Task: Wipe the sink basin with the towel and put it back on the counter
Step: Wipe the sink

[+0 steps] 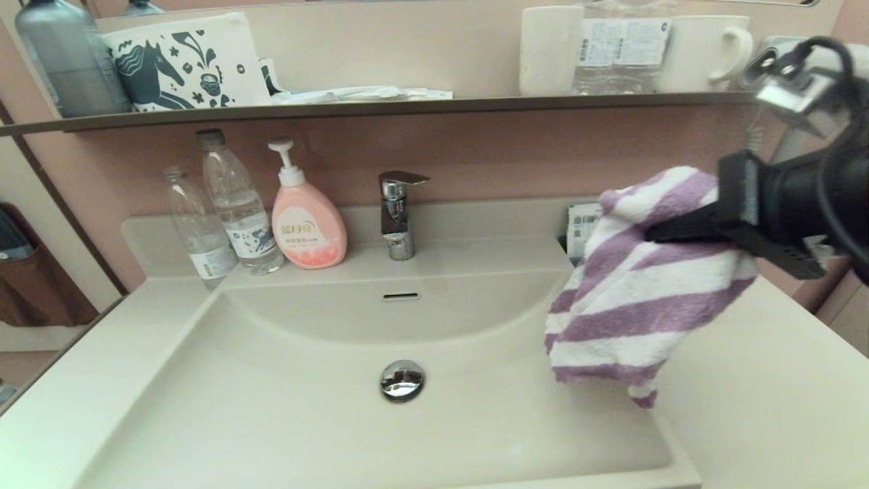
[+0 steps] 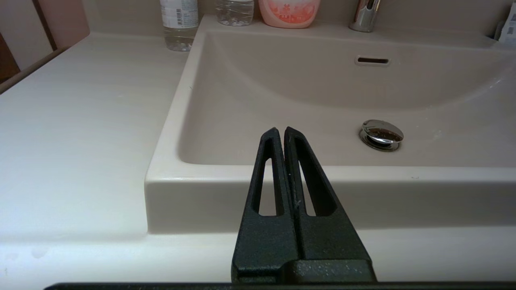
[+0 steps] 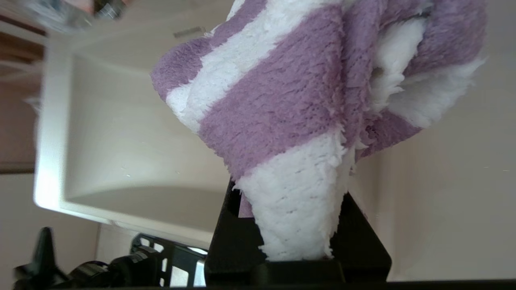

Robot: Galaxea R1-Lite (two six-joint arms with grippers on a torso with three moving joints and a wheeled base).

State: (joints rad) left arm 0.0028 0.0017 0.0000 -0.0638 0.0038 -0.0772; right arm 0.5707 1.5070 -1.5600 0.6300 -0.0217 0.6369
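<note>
The purple-and-white striped towel [image 1: 645,292] hangs bunched in the air above the right rim of the sink basin [image 1: 285,414], clear of the counter [image 1: 767,387]. My right gripper [image 1: 653,234] comes in from the right and is shut on the towel's upper fold. In the right wrist view the towel [image 3: 290,100] fills the space between the black fingers [image 3: 231,229] and hides their tips. The chrome drain plug [image 1: 402,380] and overflow slot [image 1: 400,296] are uncovered. My left gripper [image 2: 281,129] is shut on nothing, low before the basin's front rim [image 2: 363,173], out of the head view.
A chrome tap [image 1: 397,217] stands behind the basin, with a pink soap pump bottle [image 1: 309,227] and two clear water bottles [image 1: 234,204] to its left. A small packet [image 1: 582,227] sits behind the towel. A dark wall shelf [image 1: 407,107] above carries mugs and bottles.
</note>
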